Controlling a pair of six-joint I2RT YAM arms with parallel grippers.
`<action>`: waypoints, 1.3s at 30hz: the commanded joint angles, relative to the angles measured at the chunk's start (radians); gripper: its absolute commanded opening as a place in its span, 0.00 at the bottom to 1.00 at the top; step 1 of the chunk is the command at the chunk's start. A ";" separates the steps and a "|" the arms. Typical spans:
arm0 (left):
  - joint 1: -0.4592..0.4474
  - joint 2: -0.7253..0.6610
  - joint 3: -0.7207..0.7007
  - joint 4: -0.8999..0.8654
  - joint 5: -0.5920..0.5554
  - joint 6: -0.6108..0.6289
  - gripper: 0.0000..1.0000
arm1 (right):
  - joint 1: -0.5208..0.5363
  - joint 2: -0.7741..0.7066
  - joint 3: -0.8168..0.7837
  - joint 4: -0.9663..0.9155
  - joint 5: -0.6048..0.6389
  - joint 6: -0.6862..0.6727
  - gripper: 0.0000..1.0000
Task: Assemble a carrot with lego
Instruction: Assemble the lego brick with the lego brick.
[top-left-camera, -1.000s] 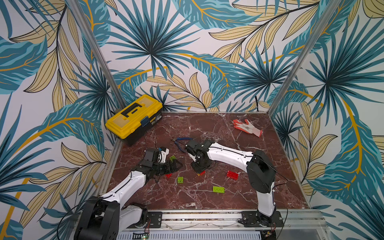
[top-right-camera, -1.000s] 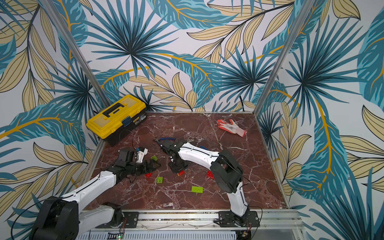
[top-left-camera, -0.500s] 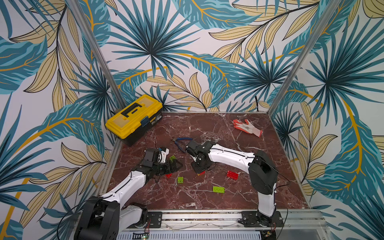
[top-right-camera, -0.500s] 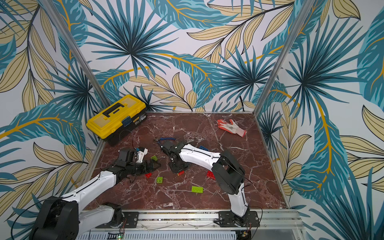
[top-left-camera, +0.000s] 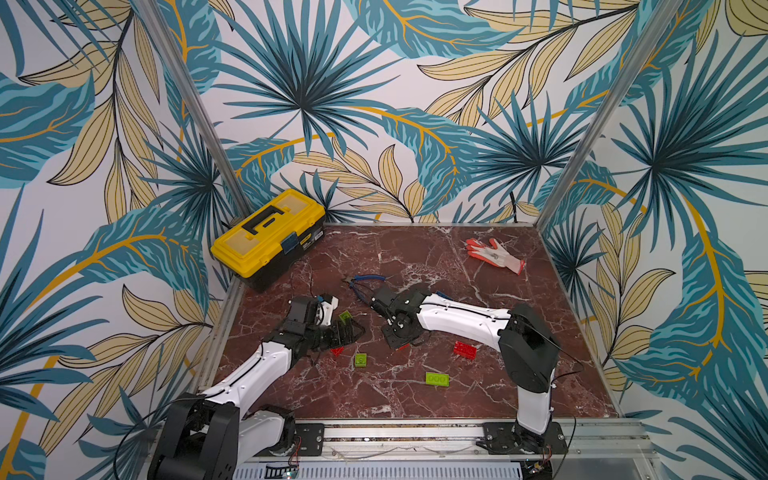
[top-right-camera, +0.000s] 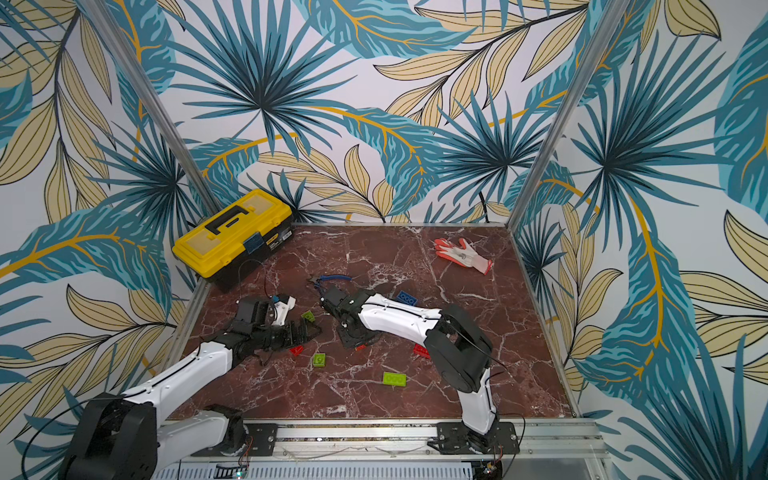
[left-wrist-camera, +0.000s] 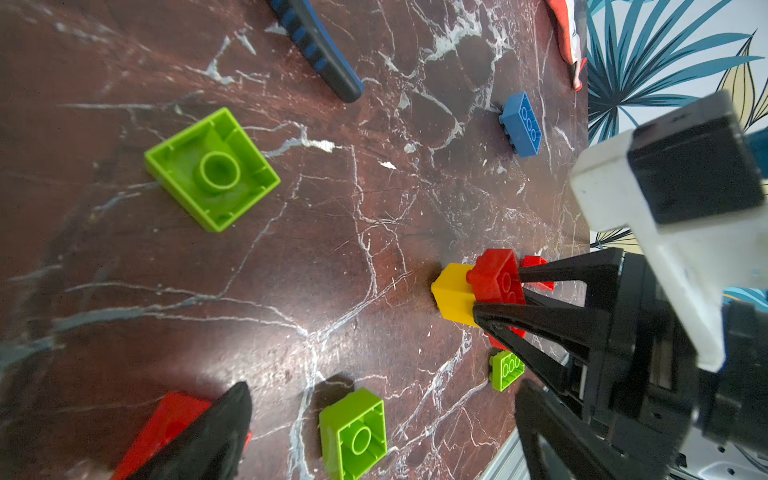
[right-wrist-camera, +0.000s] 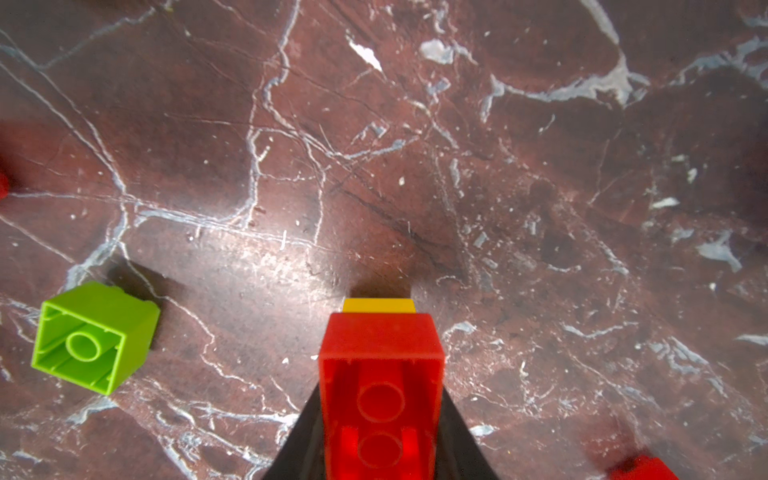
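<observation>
hardly anything is shifting since a second ago; only the right arm (top-left-camera: 525, 345) is creeping. right claw (left-wrist-camera: 498, 291) is clamping the half-built carrot (left-wrist-camera: 490, 276) by its red brick (right-wrist-camera: 380, 353), yellow tip (left-wrist-camera: 453, 297) jutting beyond the fingertips, meeting the marble (right-wrist-camera: 540, 166). left claw (top-left-camera: 347, 332) is gaping nearby. advise keeping the stack square while pressing.
</observation>
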 joint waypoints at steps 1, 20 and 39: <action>-0.002 -0.026 0.009 0.012 0.006 0.005 0.99 | -0.002 0.097 -0.065 -0.016 0.012 -0.088 0.23; 0.001 -0.022 0.063 -0.043 -0.043 0.002 0.99 | -0.085 0.040 -0.021 -0.052 -0.136 -0.620 0.29; -0.036 0.050 0.050 0.080 0.170 -0.042 0.99 | -0.085 -0.008 0.009 -0.039 -0.192 -0.560 0.43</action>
